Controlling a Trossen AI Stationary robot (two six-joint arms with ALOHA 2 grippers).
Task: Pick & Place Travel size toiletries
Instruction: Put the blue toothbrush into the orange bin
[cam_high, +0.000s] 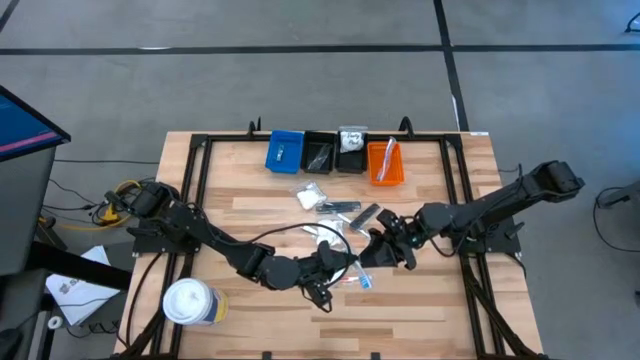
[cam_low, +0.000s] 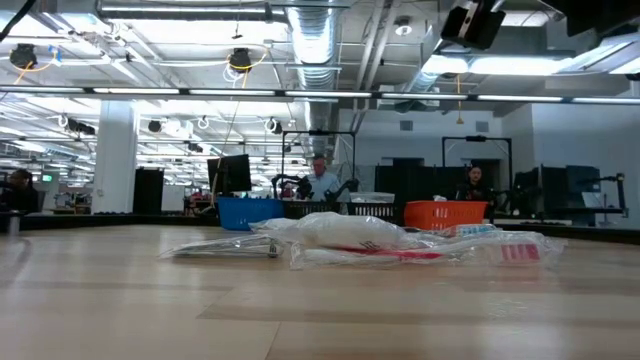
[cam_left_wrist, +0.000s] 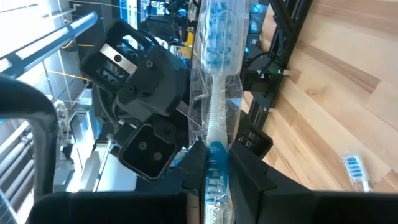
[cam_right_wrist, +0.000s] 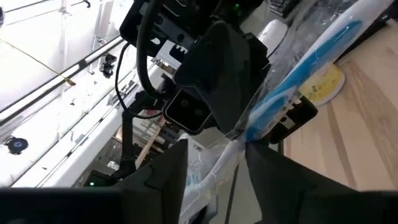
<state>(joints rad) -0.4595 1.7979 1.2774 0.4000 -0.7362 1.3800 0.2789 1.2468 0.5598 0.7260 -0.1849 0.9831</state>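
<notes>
Left claw (cam_left_wrist: 214, 186) was clamped on the wrapped blue toothbrush (cam_left_wrist: 214, 68); right claw (cam_right_wrist: 214, 165) was open around its crinkly wrapper (light, slippery — grip the stiff handle).

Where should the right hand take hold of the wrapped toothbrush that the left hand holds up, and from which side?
Take the free stretch of the wrapped toothbrush beyond the left hand, which clamps its middle. The right hand should probably come from the opposite side, facing the left hand, and grip across the slim stick: it is rigid, while the clear wrapper is loose.
</notes>
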